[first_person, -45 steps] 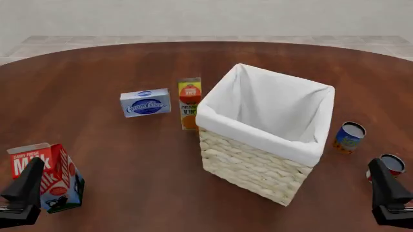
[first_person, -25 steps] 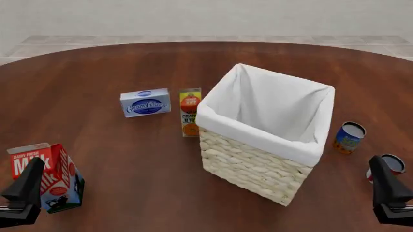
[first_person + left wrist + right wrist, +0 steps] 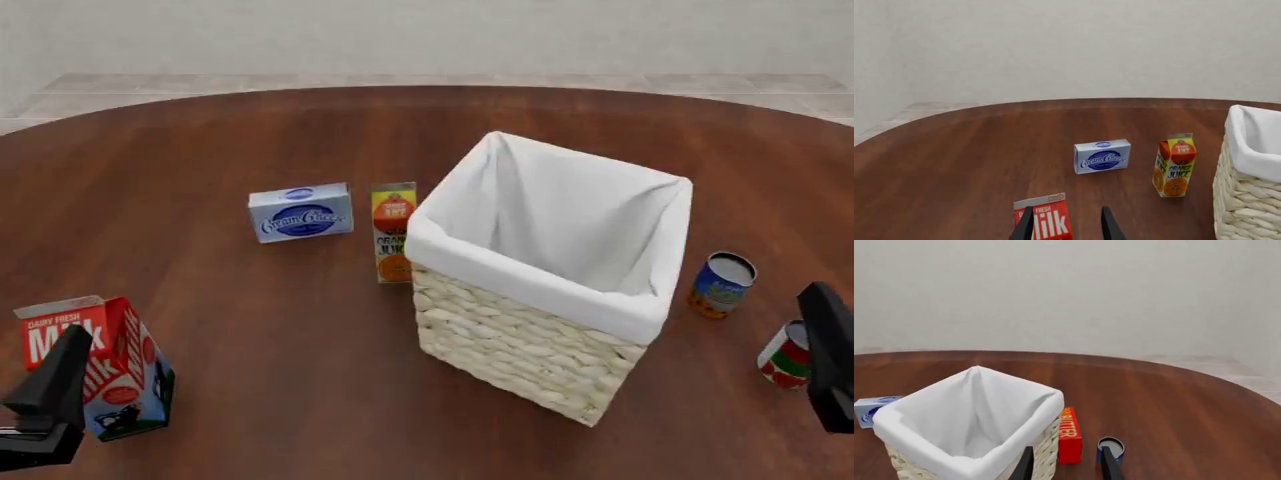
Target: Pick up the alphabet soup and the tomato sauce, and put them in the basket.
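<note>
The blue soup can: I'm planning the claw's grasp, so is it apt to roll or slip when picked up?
The blue soup can stands upright on the table, so it probably won't roll unless it is knocked over. Its round, smooth-looking side may slip or twist between flat fingers. It looks small and rigid, so likely firm to squeeze.
</note>
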Robot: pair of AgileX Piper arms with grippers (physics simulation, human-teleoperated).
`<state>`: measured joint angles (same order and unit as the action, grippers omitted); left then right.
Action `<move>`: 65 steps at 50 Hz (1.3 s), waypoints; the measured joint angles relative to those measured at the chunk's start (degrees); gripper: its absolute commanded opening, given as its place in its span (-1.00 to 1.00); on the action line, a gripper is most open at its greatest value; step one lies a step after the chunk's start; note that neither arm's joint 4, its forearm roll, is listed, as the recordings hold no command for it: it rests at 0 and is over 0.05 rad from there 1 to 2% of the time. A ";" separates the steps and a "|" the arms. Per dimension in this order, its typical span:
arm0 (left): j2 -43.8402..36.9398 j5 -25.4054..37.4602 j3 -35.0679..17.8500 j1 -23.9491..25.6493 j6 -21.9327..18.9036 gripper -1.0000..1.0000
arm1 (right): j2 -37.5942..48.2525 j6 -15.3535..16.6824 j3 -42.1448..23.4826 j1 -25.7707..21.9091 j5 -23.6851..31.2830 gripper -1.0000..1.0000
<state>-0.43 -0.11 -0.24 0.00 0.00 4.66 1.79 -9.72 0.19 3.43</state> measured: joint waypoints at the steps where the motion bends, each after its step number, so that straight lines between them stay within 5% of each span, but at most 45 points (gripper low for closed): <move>1: 0.00 0.00 0.00 0.00 0.00 1.00 | 0.25 0.08 -0.49 0.13 0.26 1.00; 34: 0.00 0.00 0.00 0.00 0.00 1.00 | 12.09 2.80 -16.94 6.99 10.25 1.00; 65: 0.00 0.00 0.00 0.00 0.00 1.00 | 23.50 2.53 -23.29 19.33 16.20 1.00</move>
<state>-0.43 -0.11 -0.25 0.00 0.00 28.16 4.32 -33.01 19.51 19.63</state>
